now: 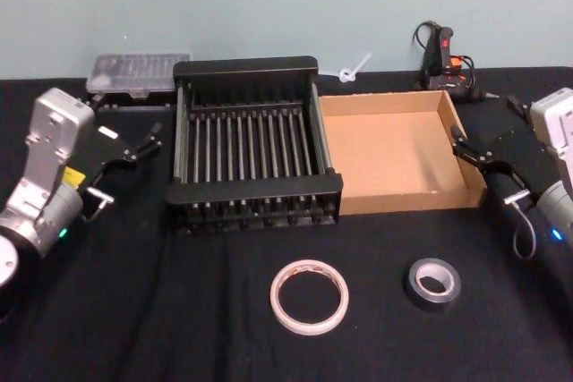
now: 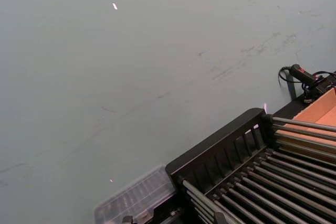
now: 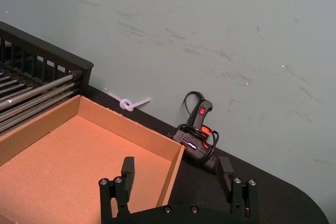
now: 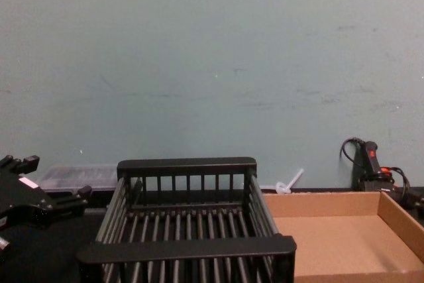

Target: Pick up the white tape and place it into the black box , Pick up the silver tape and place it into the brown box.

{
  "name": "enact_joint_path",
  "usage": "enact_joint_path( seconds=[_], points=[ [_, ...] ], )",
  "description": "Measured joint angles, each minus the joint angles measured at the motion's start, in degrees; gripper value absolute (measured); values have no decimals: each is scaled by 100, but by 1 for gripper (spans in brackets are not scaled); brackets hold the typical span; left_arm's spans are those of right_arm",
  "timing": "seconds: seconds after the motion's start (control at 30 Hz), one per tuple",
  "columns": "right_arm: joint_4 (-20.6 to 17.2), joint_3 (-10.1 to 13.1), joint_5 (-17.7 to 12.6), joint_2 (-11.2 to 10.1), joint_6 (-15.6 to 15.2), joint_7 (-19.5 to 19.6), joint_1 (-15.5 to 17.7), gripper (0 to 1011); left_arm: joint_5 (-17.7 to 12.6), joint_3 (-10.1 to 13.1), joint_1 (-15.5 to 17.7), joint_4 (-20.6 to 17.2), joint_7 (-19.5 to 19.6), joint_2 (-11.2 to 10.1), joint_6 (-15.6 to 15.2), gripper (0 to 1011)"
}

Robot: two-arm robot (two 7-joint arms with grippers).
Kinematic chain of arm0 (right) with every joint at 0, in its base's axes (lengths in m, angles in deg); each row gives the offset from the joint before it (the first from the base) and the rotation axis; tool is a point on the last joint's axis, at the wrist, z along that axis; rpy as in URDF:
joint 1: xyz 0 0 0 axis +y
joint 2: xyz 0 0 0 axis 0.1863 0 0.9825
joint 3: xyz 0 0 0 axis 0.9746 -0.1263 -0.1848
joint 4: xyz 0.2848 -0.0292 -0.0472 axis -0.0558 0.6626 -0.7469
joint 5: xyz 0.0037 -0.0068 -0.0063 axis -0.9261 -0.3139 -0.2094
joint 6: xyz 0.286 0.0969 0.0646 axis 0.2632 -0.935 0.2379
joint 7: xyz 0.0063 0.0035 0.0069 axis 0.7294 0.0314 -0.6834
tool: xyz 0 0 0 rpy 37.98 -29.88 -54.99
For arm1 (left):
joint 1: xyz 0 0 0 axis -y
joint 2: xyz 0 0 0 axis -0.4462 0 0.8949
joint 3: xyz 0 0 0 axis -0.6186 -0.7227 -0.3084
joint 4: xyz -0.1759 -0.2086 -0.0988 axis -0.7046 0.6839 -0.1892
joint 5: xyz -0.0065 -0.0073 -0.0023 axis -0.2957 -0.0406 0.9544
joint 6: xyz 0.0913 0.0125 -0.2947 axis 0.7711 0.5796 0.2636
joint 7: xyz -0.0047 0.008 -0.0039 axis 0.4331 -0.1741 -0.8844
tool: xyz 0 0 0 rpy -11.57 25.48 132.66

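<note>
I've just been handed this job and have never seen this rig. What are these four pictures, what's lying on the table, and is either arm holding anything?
It is a robot with two arms ending in jaws. The head view looks down on the table. The left gripper waits left of the black box, open and empty. The right gripper waits at the right wall of the brown box, also open and empty. Both boxes are empty. In front of them lie the white tape and, to its right, the silver tape, flat and apart. The chest view looks across the table at the boxes' sides. Each wrist view looks out from its own arm; the right one shows its open jaws over the brown box's corner.
</note>
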Motion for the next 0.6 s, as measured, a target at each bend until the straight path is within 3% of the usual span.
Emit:
enact_joint_path(
  seconds=[0.6],
  points=[
    [0, 0, 0, 0, 0, 0, 0, 1000, 0, 0, 0, 0, 0, 0, 0, 1001]
  ],
)
